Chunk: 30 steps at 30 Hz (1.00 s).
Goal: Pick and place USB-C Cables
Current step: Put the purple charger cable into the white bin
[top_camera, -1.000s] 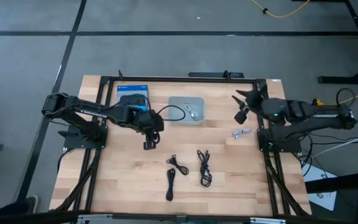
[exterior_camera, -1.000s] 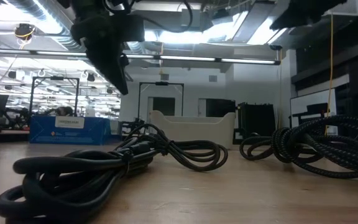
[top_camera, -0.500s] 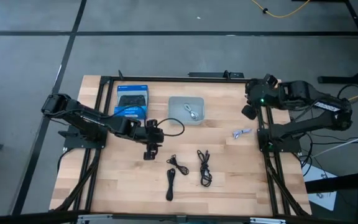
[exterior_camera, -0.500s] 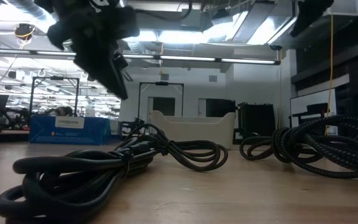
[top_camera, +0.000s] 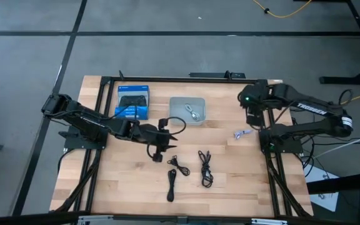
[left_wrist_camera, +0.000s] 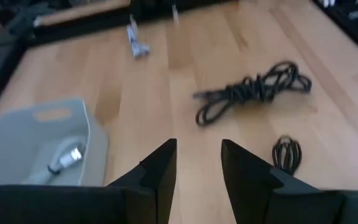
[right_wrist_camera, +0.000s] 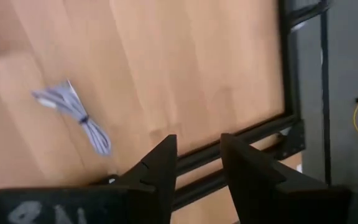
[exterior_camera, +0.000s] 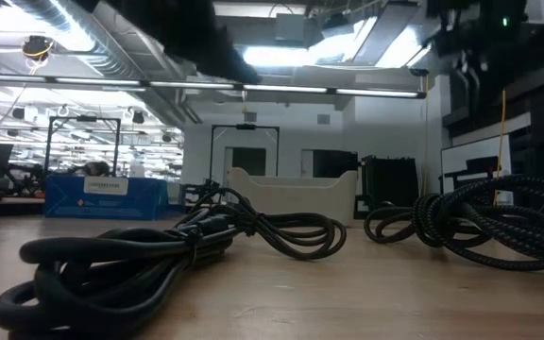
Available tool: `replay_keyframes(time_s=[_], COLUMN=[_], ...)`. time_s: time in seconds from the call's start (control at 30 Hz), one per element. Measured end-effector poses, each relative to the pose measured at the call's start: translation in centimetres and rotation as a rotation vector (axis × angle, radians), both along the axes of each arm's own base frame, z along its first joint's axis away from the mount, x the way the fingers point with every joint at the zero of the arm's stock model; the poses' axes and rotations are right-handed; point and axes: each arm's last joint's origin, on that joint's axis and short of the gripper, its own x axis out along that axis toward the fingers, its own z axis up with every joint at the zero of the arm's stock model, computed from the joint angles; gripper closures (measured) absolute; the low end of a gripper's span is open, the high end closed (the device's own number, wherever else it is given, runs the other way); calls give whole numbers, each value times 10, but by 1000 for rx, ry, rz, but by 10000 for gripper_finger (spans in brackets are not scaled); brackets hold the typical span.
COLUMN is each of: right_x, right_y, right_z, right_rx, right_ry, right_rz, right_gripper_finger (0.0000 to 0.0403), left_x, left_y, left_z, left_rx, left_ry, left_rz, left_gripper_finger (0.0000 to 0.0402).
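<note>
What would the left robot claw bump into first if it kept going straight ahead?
Probably the larger tangled black cable lying on the wooden table. The left gripper, fingers open and empty, points roughly toward it, with only bare wood between; depth is hard to judge, so it might pass just beside.

The bench (top_camera: 105,187) is finished in light wood grain with a black frame. Three black cables (top_camera: 205,167) are seen near the front edge; one is shown with a braided pattern in the low view. A light grey cable (top_camera: 242,133) is seen by the right edge. The tray (top_camera: 179,103) is grey; the box (top_camera: 133,100) is blue.
</note>
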Motion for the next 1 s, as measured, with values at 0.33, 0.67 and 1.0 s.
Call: replay_keyframes(time_s=[0.33, 0.67, 1.0], right_x=[-7, -10, 3], right_y=[4, 6, 0], right_z=[-76, -99, -106], right_rx=[221, 237, 264], right_ry=[83, 90, 140], right_rz=[83, 88, 53], right_gripper_finger=[274, 274, 274], left_x=[1, 1, 1], left_y=[0, 0, 0], left_z=[2, 2, 2], left_rx=[-7, -14, -25], left_ry=[-19, -19, -25], left_rz=[2, 5, 10], left_gripper_finger=[282, 282, 282])
